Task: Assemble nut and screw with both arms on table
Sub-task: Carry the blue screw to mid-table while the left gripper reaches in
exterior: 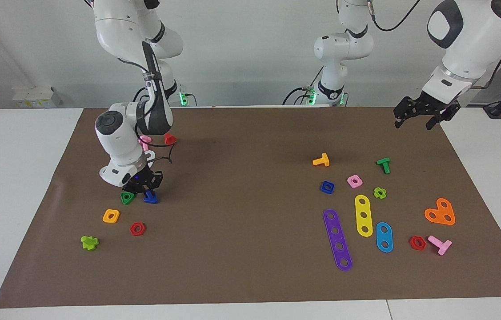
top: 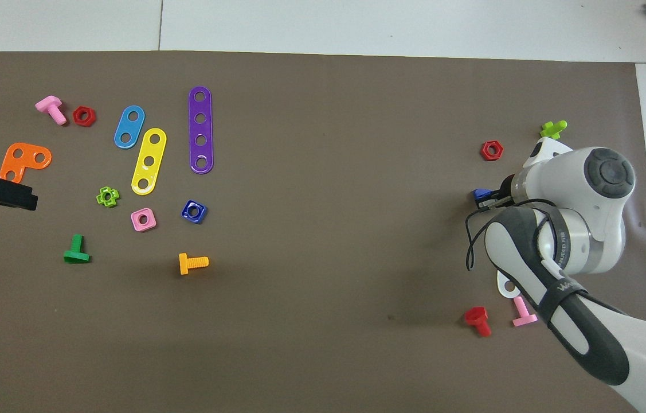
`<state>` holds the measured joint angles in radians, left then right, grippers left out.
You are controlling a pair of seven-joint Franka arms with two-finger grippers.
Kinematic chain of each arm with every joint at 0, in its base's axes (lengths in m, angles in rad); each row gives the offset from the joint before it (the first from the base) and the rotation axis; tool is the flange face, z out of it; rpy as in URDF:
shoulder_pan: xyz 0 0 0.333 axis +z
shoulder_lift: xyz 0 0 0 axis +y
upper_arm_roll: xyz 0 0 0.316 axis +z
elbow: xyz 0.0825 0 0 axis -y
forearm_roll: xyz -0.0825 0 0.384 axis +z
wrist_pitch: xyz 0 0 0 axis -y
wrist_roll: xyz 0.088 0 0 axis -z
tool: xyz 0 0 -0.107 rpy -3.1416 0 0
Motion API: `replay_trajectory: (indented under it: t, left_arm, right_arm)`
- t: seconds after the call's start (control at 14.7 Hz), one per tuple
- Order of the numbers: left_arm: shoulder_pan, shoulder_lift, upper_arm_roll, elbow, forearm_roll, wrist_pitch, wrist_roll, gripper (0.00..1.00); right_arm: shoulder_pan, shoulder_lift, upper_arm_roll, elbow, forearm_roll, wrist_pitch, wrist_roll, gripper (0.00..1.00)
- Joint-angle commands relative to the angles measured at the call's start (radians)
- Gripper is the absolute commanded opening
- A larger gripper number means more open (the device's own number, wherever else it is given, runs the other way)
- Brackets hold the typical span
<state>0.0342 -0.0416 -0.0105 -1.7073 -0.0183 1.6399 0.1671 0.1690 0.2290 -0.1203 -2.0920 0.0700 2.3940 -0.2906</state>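
The dark blue screw (exterior: 150, 198) lies on the brown sheet (exterior: 250, 266) toward the right arm's end; only its tip shows in the overhead view (top: 479, 194). My right gripper (exterior: 146, 186) is down right at the screw, fingers on or around it, and the arm hides the grip from above. The dark blue square nut (exterior: 327, 187) (top: 194, 211) lies flat toward the left arm's end, beside a pink square nut (exterior: 354, 181). My left gripper (exterior: 414, 124) (top: 27, 198) is open, empty and raised over the sheet's edge by the orange plate (top: 23, 160).
A green triangular nut (exterior: 127, 198) lies near the screw. An orange square nut (exterior: 111, 216), red hex nut (exterior: 137, 229) and lime bolt (exterior: 89, 242) lie farther out. Purple (exterior: 337, 240), yellow (exterior: 363, 215) and blue strips (exterior: 384, 237) lie beyond the blue nut.
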Motion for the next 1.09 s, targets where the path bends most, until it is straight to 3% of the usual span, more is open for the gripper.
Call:
replay_trajectory:
  t: [0.0, 0.14, 0.27, 0.54, 0.82, 1.02]
  left_arm:
    - [-0.003, -0.024, 0.001, -0.034, -0.009, 0.035, -0.008, 1.0]
    - [-0.008, -0.018, -0.003, -0.029, -0.009, 0.051, -0.009, 1.0]
    - [-0.046, -0.012, -0.003, -0.035, -0.009, 0.075, -0.014, 1.0]
    - [-0.092, 0.031, -0.003, -0.069, -0.009, 0.171, -0.06, 1.0]
    - [-0.152, 0.085, -0.006, -0.136, -0.009, 0.312, -0.135, 1.0]
    - [-0.168, 0.083, -0.006, -0.218, -0.009, 0.417, -0.143, 1.0]
  right_arm:
    - [0.02, -0.04, 0.005, 0.113, 0.021, -0.145, 0.094, 0.0]
    - [0.107, -0.024, 0.005, 0.193, 0.021, -0.185, 0.232, 0.0]
    - [0.199, -0.007, 0.005, 0.233, 0.02, -0.135, 0.374, 0.0]
    - [0.374, 0.151, 0.005, 0.401, 0.044, -0.057, 0.702, 0.0]
    - [0.509, 0.294, 0.004, 0.474, 0.031, 0.026, 0.882, 0.0]
    - [0.523, 0.319, 0.005, 0.481, 0.019, 0.089, 0.932, 0.0]
